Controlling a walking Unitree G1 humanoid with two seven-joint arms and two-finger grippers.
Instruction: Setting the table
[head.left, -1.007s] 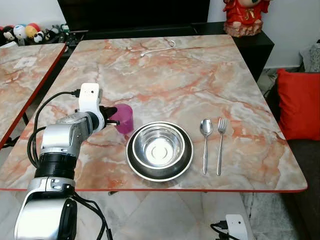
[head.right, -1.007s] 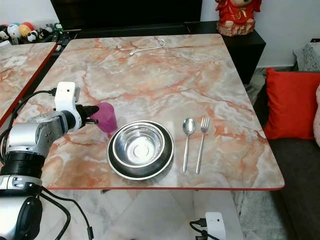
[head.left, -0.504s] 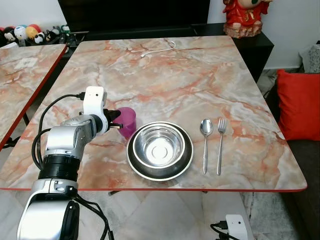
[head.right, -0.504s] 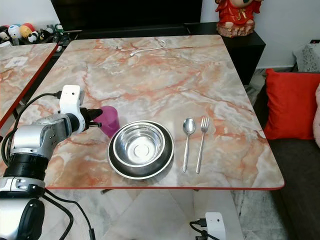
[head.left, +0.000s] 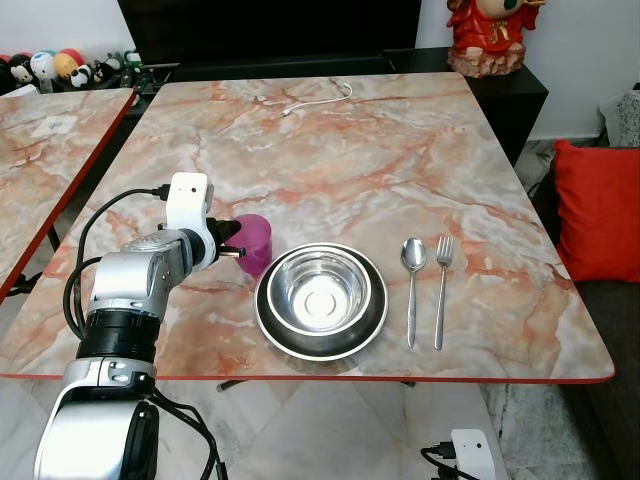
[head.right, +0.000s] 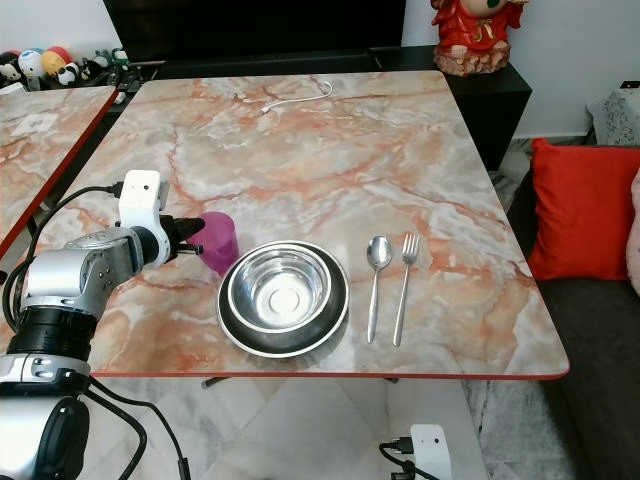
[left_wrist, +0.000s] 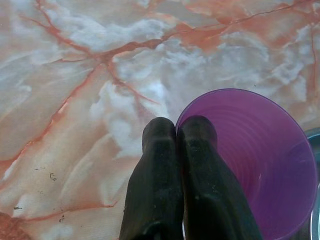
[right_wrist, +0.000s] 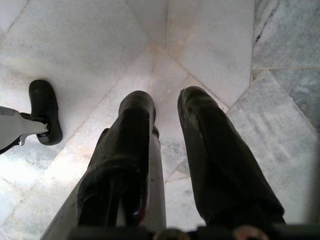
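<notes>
Jaws of left gripper (left_wrist: 176, 131) pinch ribbed purple plastic cup's (left_wrist: 260, 165) rim on veined marble table (head.left: 380, 150).

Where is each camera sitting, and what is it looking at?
Left eye view: on the head, looking down at the marble table; the left arm reaches in.
Right eye view: beside it, same scene: bowl, spoon, fork.
Left wrist view: on the left arm, looking along the left end effector, pinching the purple cup by its rim.
Right wrist view: on the right arm, looking down at floor tiles past the right end effector.
Shared: eye and left wrist views show the cup.
</notes>
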